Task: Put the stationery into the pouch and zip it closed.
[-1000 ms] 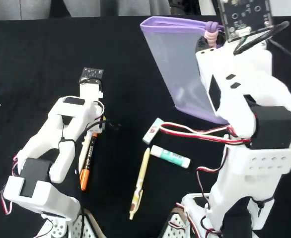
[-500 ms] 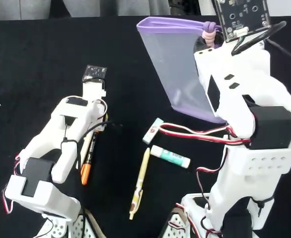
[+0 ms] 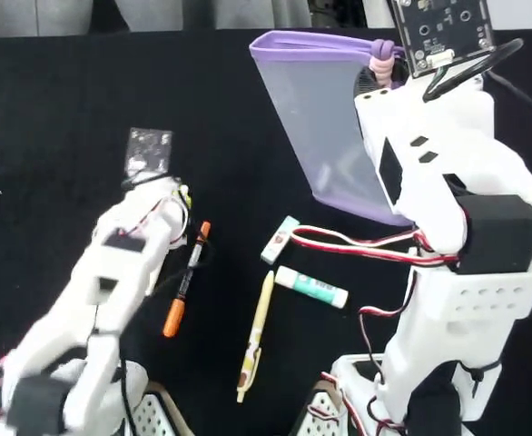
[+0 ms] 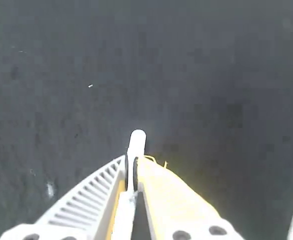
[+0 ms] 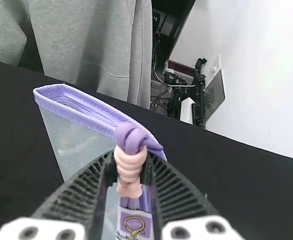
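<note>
My right gripper (image 5: 131, 187) is shut on the knotted pink and purple zipper pull (image 5: 129, 150) of the pouch (image 3: 325, 127). The pouch is translucent with a purple rim and hangs tilted above the table's far right. On the black table lie an orange-tipped marker (image 3: 186, 277), a yellow pen (image 3: 255, 338), a white and green glue stick (image 3: 311, 287) and a small white and green eraser (image 3: 280, 240). My left gripper (image 4: 135, 147) is shut on a white pen, over bare black cloth. The left arm (image 3: 121, 263) stands just left of the marker.
The right arm's body (image 3: 457, 236) and its red and white cables (image 3: 357, 245) stand close to the glue stick and eraser. A person in grey clothing (image 5: 96, 45) stands behind the table's far edge. Bare cloth (image 3: 48, 118) stretches over the far left.
The left arm has stretched out and away from the table's near edge. The marker, earlier beside and partly under it, now lies uncovered, shifted right and tilted. The right arm and pouch barely moved.
</note>
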Robot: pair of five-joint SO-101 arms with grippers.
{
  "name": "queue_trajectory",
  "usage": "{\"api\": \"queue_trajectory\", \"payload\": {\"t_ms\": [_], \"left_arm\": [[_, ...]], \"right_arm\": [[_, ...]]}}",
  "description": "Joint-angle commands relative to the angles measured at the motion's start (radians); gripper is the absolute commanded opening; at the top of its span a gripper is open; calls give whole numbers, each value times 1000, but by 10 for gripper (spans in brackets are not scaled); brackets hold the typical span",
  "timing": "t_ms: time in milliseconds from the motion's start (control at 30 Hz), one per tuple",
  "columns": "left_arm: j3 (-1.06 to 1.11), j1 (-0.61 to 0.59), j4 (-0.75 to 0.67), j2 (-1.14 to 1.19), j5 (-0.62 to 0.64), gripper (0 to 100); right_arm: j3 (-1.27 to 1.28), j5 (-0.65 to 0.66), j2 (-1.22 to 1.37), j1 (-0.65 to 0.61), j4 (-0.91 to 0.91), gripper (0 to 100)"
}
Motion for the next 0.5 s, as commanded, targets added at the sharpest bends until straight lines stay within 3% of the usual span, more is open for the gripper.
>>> {"api": "queue_trajectory", "payload": {"t_ms": [0, 233, 400, 467], "left_arm": [[93, -27, -69, -273, 44, 51], [137, -96, -6, -439, 38, 83], [-4, -134, 166, -198, 38, 312], [-127, -133, 259, -37, 21, 312]], "right_arm": [[-59, -6, -5, -12, -11, 11], [-59, -6, -5, -12, -11, 11], [-59, -6, -5, -12, -11, 11], [-59, -6, -5, -12, -11, 11]]}}
